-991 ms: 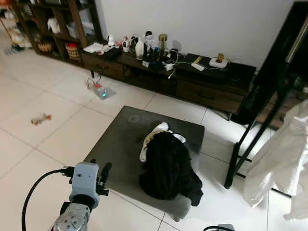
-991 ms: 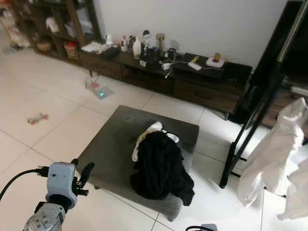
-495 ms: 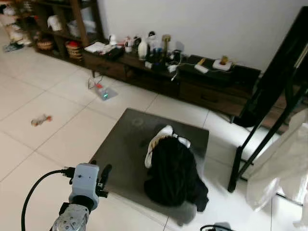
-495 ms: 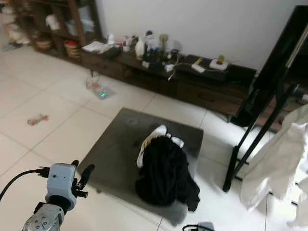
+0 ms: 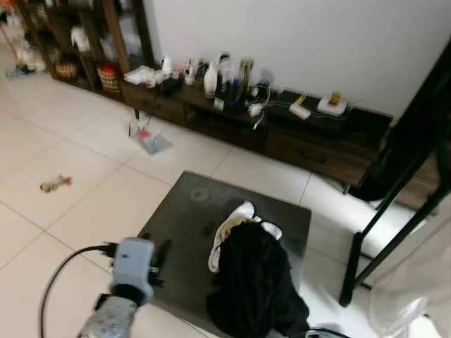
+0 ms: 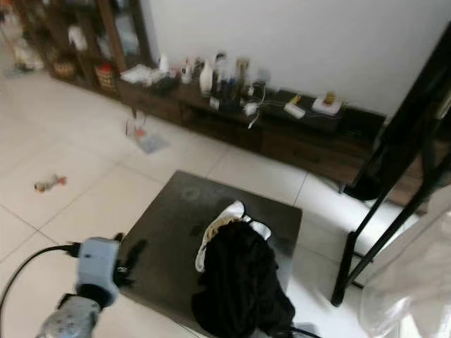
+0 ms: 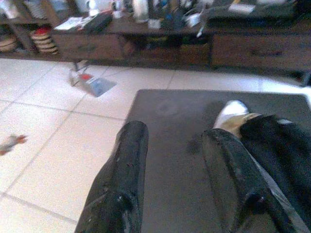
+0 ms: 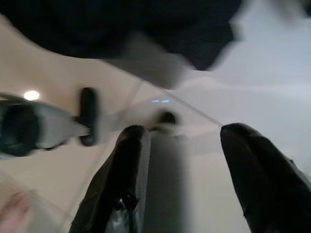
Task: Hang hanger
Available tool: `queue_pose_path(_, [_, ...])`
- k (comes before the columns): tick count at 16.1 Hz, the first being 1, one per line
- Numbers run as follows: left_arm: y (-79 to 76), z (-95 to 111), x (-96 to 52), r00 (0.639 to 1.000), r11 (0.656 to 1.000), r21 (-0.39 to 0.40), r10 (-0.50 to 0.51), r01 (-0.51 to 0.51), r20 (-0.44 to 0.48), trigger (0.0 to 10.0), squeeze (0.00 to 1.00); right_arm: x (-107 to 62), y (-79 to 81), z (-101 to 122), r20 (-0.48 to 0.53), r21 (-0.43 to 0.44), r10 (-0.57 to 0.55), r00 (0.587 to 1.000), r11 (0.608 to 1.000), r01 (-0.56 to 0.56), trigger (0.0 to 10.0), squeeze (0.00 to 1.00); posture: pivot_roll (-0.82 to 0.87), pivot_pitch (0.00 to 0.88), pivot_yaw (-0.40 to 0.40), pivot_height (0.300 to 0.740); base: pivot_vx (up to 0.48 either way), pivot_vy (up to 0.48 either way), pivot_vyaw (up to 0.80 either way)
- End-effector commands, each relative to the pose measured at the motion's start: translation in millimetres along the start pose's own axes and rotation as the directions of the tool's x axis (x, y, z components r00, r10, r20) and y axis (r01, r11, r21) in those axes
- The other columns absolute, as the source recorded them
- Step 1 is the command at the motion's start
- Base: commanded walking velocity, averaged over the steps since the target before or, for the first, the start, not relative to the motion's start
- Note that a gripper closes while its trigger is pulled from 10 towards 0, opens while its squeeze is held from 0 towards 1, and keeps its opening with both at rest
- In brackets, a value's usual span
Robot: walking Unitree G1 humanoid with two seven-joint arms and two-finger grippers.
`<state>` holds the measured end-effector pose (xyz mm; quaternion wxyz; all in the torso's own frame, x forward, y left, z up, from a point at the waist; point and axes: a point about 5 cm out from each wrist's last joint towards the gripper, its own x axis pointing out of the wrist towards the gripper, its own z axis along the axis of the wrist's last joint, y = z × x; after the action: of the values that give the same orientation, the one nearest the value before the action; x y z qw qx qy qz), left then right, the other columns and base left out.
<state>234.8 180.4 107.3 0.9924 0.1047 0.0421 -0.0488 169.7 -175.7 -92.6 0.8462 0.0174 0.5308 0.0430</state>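
I am looking down at a low grey stool (image 5: 184,218) on the white floor (image 5: 84,183). A pile of clothes (image 5: 255,285) lies on the right part of the stool, black on top with a bit of white cloth (image 5: 227,232) at its far left edge. I cannot see a hanger anywhere. It may be under the pile, but I cannot tell.

My left gripper (image 7: 177,162) is up in front of me, near the left corner of the stool. Its two fingers (image 7: 127,170) are spread wide and hold nothing. I think I keep it raised and ready because the pile is just to its right.

My right gripper (image 8: 187,165) hangs low and points at the floor. Its fingers are wide apart too, with nothing between them. Dark cloth and a cable show past it, all blurry.

To the right stands a black rack (image 5: 394,211), with a pale sheet (image 5: 416,282) draped near its foot. That rack looks like the place where a hanger should go, so the stool sits close to it for a short carry.

Far off, a long dark cabinet (image 5: 282,137) stands against the wall with bottles and cables on it. A small toy (image 5: 55,184) lies on the floor to the left, well apart from me.

The pictures are soft, so I think my head is moving. The task is not yet begun: first I must find the hanger.
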Motion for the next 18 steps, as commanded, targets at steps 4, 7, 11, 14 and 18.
queue_pose_path(4, [-2.9, 1.4, -0.1, 1.000, 1.000, 0.003, -0.002, 0.002, 0.012, 10.0, 0.00, -1.8, -7.5, -7.4, -0.020, -0.005, -0.018, 1.000, 1.000, 0.017, 10.0, 0.00, 0.14, 0.106, -0.013, 0.740, 0.000, -0.356, 0.00])
queue_pose_path(7, [-3.3, 1.0, 0.1, 1.000, 1.000, -0.004, -0.004, 0.004, 0.010, 10.0, 0.00, -1.8, -7.5, -7.2, -0.018, -0.003, -0.018, 1.000, 1.000, 0.018, 10.0, 0.00, 0.13, 0.110, -0.015, 0.740, 0.000, -0.480, 0.00])
queue_pose_path(11, [-3.2, 0.1, 0.5, 1.000, 1.000, -0.008, 0.004, -0.004, 0.004, 10.0, 0.00, -1.8, -7.4, -7.2, -0.017, -0.003, -0.014, 1.000, 1.000, 0.014, 10.0, 0.00, 0.13, 0.111, -0.017, 0.740, 0.000, -0.240, 0.00])
queue_pose_path(14, [-3.0, 0.4, 0.6, 1.000, 1.000, -0.017, 0.003, -0.003, 0.017, 10.0, 0.00, -1.8, -7.1, -7.2, -0.018, -0.004, -0.010, 1.000, 1.000, 0.010, 10.0, 0.00, 0.13, 0.112, -0.017, 0.740, 0.000, 0.000, 0.00])
queue_pose_path(18, [-0.4, -1.2, 0.7, 1.000, 1.000, -0.026, 0.013, -0.013, 0.003, 10.0, 0.00, -1.7, -6.5, -6.8, -0.013, -0.004, -0.005, 1.000, 1.000, 0.004, 10.0, 0.00, 0.13, 0.111, -0.017, 0.740, 0.000, 0.000, 0.00])
